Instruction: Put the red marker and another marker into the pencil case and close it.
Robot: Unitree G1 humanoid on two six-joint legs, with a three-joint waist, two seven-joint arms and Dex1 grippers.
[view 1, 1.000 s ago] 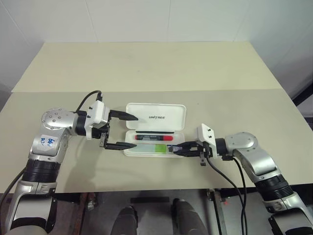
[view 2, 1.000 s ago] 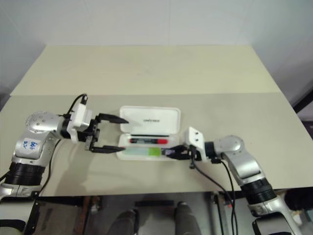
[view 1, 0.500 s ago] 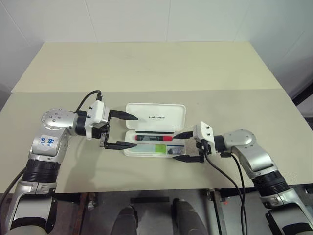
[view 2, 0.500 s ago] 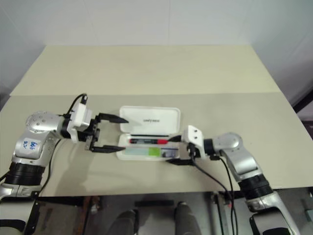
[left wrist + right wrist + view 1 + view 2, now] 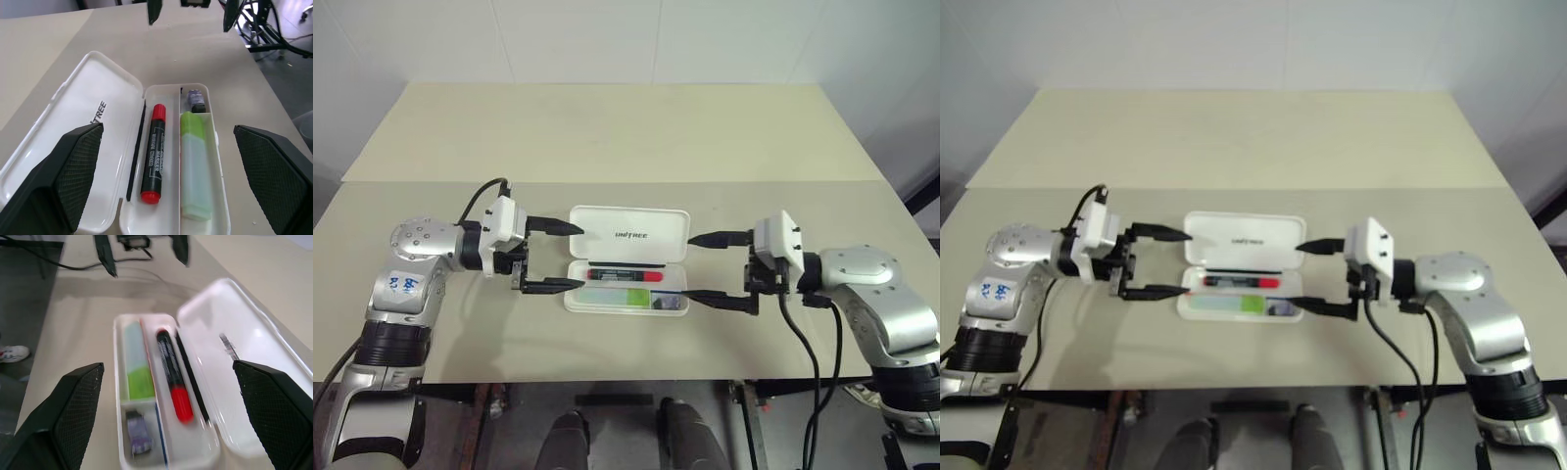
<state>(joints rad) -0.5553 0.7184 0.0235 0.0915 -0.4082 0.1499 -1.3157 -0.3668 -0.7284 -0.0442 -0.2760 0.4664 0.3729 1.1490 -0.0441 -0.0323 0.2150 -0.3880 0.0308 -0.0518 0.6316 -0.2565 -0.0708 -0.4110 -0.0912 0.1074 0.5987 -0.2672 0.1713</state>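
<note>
Case (image 5: 626,259): white hard-plastic box with rounded corners, lying open on the table (image 5: 607,137) between the two grippers; lid flat behind the tray, dark lettering on it.
Red marker (image 5: 153,152): black barrel with print, red cap, small red tail end. It lies lengthwise in the tray's compartment next to the hinge, cap toward the right gripper.
Green marker (image 5: 193,166): pale mint body, brighter lime cap. It lies in the tray's front compartment, parallel to the red marker and just beside it, across a thin divider.
Nub (image 5: 195,99): small grey-purple piece in a short compartment at the tray's right end, just past the green cap.
Left gripper (image 5: 553,256): level, pointing at the case's left end, fingers spread wide and empty, clear of the case.
Right gripper (image 5: 717,266): level, pointing at the case's right end, fingers spread wide, empty; from the head views I cannot tell whether the lower fingertip touches the tray's corner.
Hard to make out: lettering cut off by a finger in the left wrist view, smeared in the right wrist view; marker print unreadable.
</note>
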